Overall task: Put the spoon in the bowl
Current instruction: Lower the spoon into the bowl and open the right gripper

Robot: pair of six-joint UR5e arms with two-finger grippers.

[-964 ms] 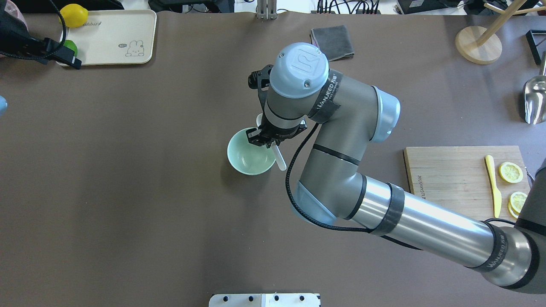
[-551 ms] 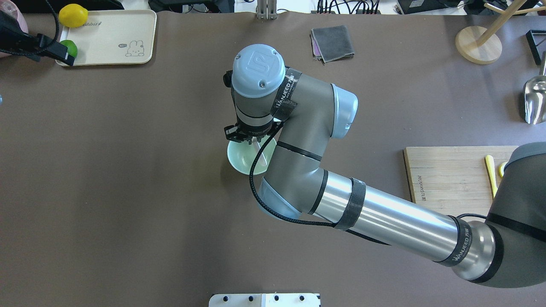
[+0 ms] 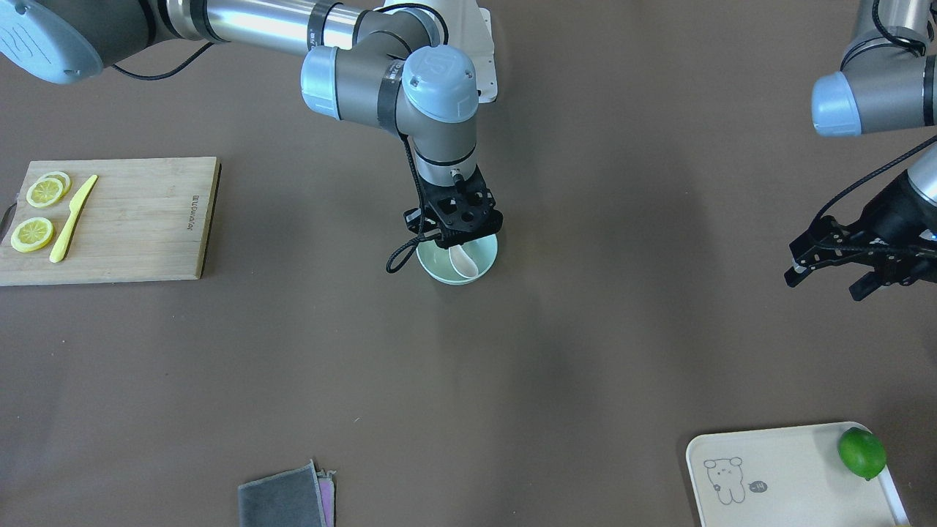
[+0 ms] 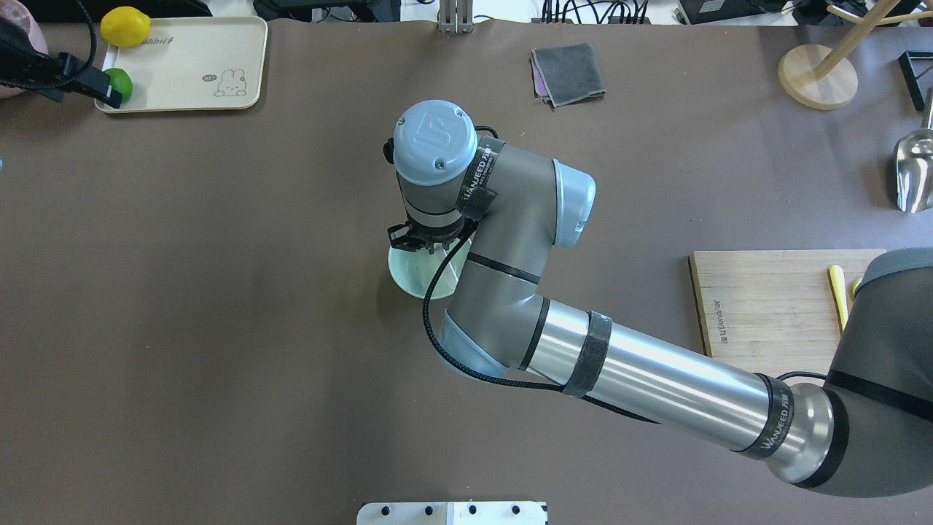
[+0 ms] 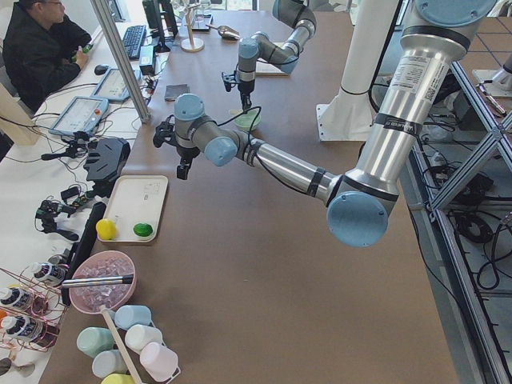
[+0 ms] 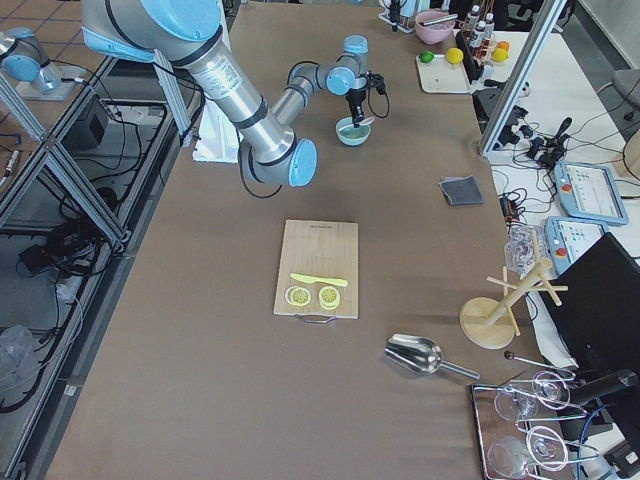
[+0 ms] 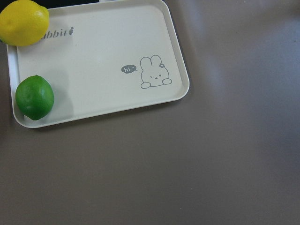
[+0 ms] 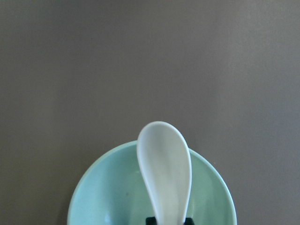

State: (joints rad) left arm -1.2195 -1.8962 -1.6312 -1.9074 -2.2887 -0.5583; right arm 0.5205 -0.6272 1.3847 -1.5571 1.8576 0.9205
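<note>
The pale mint-green bowl [image 3: 439,267] stands mid-table; it also shows in the overhead view [image 4: 408,273] and the right wrist view [image 8: 108,197]. My right gripper [image 3: 457,233] hangs straight over it, shut on the handle of the white spoon [image 3: 463,262]. In the right wrist view the spoon [image 8: 164,168] lies over the bowl, its scoop tip reaching the far rim. In the overhead view the wrist hides most of the gripper and spoon. My left gripper [image 3: 823,284] is open and empty, far off near the cream tray [image 7: 103,61].
A wooden cutting board [image 3: 132,219] with lemon slices and a yellow knife [image 3: 72,219] lies on my right. A grey cloth [image 4: 568,73] lies at the far edge. The tray holds a lemon [image 4: 125,25] and a lime [image 7: 34,97]. A metal scoop [image 4: 915,171] lies far right.
My right arm has carried the spoon left from the bowl's right rim to over the bowl, then shifted slightly nearer. The left gripper has drifted a little left.
</note>
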